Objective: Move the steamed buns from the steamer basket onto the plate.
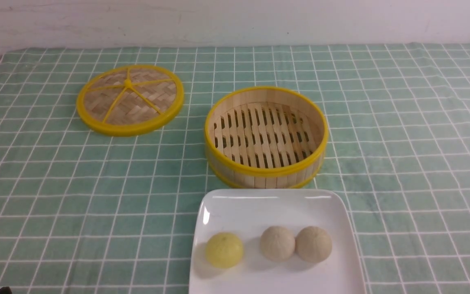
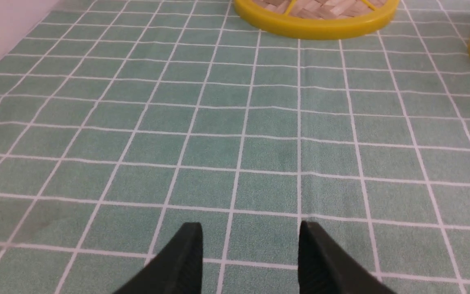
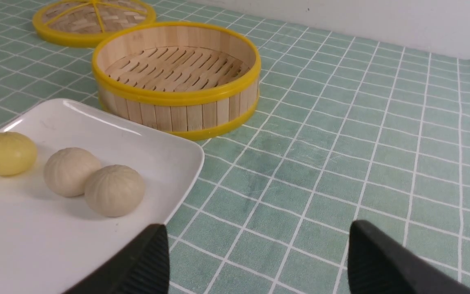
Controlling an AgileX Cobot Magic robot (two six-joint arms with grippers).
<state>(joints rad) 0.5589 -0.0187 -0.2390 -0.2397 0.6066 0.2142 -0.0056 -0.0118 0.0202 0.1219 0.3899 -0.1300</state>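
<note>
In the front view the steamer basket [image 1: 266,137] stood bare at centre, the lid [image 1: 129,99] at its ten o'clock, and the plate [image 1: 239,208] at its six o'clock, cut off by the frame's edge, carried the yellow bun [image 1: 224,250] apart from two beige buns [image 1: 295,243] that touched; only a dark tip of the left gripper showed, at the bottom left corner. In the left wrist view the left gripper [image 2: 250,261] hung spread and holding nothing over the green checked cloth [image 2: 218,122], with only slivers of lid and basket in frame. In the right wrist view the right gripper [image 3: 258,261] gaped wide and held nothing, its fingers cropped, beside the plate's corner.
</note>
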